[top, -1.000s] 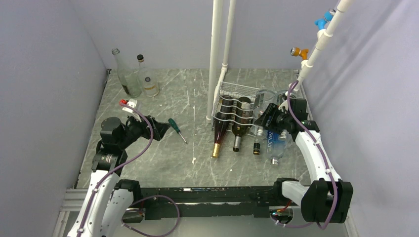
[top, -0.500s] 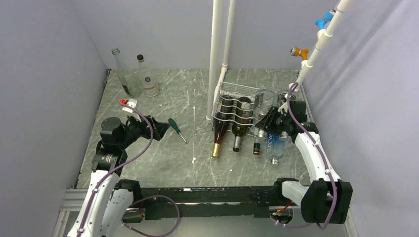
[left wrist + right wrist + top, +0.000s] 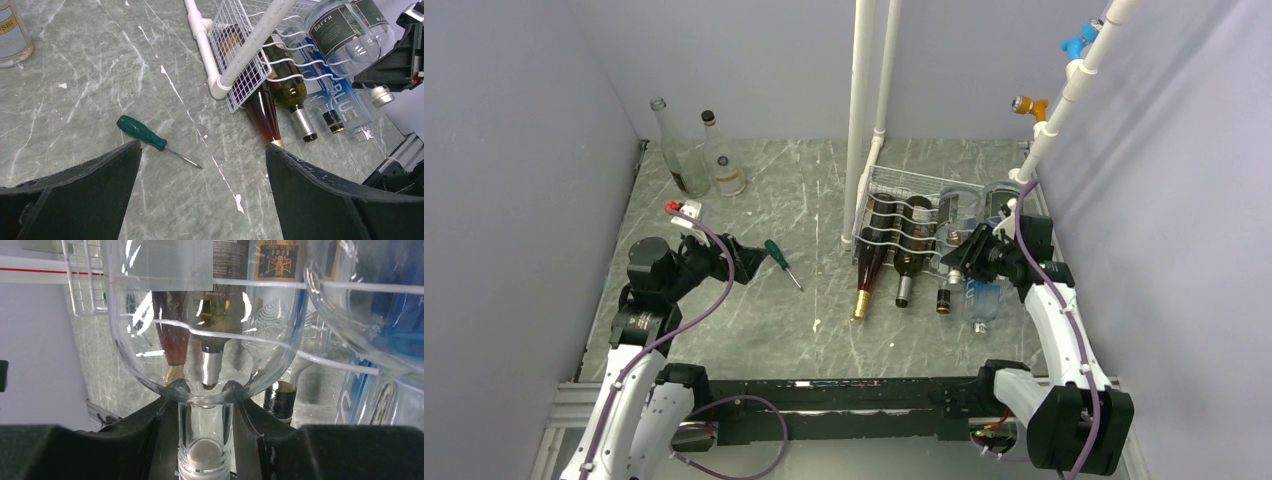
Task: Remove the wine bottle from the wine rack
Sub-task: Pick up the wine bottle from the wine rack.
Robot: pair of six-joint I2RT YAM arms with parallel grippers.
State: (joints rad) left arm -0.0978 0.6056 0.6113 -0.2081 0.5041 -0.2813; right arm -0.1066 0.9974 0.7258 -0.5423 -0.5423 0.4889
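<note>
step: draw out | right gripper [image 3: 205,440] clamped on wine bottle [image 3: 205,340] neck | pull straight along neck, lifting clear of wine rack [image 3: 892,184] wires | left gripper [image 3: 200,167] gaping, idle

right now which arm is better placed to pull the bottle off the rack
Right. The right pincer is shut on the neck of the clear bottle in the wine rack; the left pincer hangs open near the screwdriver.

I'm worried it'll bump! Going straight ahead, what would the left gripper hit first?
Probably the upright white pipe, ahead of the open left gripper; depth is unclear.
</note>
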